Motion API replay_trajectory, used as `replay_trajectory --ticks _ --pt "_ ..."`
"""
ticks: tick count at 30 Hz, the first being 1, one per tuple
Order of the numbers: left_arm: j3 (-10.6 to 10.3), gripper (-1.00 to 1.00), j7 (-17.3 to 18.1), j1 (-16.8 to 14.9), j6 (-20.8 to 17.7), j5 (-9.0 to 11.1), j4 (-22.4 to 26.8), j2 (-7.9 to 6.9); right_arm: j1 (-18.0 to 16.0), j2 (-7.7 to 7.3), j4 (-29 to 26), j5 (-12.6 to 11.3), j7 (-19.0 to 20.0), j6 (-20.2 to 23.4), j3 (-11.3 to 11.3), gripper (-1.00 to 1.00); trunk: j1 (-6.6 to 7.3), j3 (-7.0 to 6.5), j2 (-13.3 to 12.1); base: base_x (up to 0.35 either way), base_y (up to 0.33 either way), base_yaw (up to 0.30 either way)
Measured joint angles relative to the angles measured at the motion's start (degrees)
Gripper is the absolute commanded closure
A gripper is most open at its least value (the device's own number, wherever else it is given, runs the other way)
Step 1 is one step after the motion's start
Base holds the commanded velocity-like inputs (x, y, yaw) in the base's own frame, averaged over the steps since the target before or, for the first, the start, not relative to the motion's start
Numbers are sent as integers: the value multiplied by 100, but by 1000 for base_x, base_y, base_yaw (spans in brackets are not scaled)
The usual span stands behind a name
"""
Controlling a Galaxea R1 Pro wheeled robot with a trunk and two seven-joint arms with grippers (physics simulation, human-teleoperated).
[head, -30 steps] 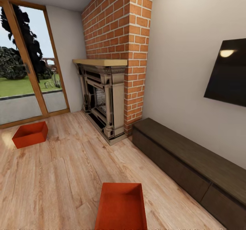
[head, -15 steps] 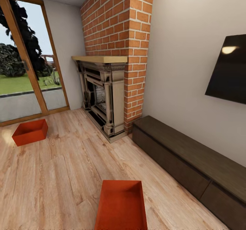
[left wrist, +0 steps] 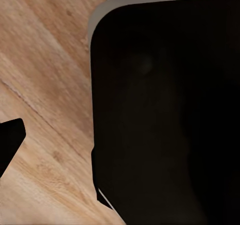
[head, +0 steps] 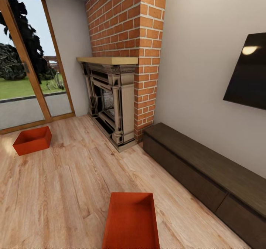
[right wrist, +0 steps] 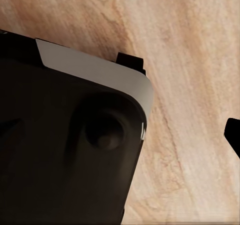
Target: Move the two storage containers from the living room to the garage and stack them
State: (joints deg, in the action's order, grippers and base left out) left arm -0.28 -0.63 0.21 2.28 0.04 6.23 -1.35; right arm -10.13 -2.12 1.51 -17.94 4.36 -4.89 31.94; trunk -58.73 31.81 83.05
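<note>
Two red-orange open-top storage containers rest on the light wood-plank floor (head: 66, 182) of the living room. The near container (head: 131, 221) lies right in front of me at the bottom of the head view, empty. The far container (head: 32, 140) sits to the left by the glass door. In the left wrist view one dark fingertip (left wrist: 9, 144) stands at the picture's edge over the planks, beside my black base (left wrist: 165, 110). The right wrist view likewise has one fingertip (right wrist: 234, 135) at its edge. Both fingers stand far out from the middle and hold nothing.
A brick-and-beige-stone fireplace (head: 111, 101) juts from the back wall. A long low dark cabinet (head: 207, 171) runs along the right wall under a black screen (head: 249, 73). A wood-framed glass door (head: 26, 68) closes the left side.
The whole head picture has shifted a little, so the camera has tilted down. Both containers lie where they were.
</note>
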Motion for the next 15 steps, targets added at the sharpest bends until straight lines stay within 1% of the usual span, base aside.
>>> replay_trajectory --ticks 15 --pt "5 -100 1 0 0 3 0 4 5 9 0 12 5 -68 -8 -100 0 139 0 0 0 0"
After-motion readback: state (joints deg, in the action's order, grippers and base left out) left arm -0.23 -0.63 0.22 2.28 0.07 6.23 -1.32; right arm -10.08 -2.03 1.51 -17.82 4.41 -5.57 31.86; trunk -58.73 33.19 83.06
